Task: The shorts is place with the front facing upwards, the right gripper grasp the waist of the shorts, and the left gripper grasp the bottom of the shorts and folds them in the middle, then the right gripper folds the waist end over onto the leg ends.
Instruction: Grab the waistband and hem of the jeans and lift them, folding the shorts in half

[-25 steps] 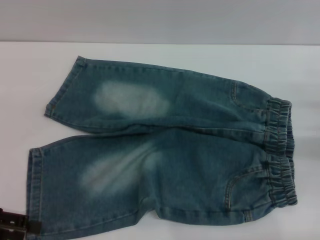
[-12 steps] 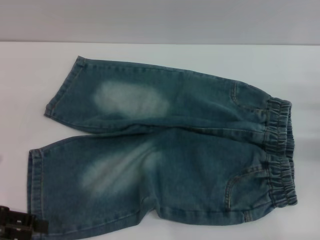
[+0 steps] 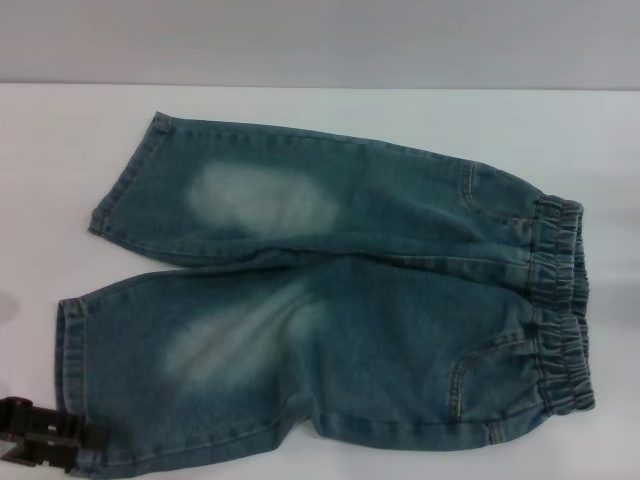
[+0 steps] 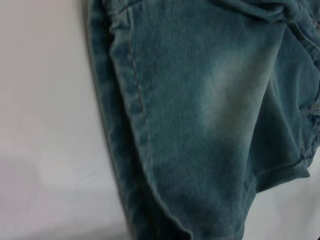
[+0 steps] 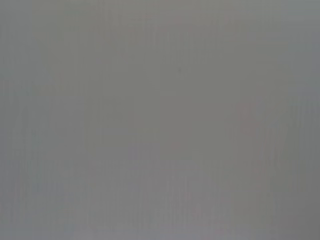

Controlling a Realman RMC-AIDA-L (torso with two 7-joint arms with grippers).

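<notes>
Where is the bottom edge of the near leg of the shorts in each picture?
Head view: the near leg hem lies at the lower left, with the left hand at its corner.
Left wrist view: the same hem runs top to bottom, beside the bare table.
Right wrist view: not in it.
Shared landmark: the pale faded patch.

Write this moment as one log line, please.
left gripper: at near leg hem | blue-green denim shorts: flat, unfolded | right gripper: unseen
</notes>
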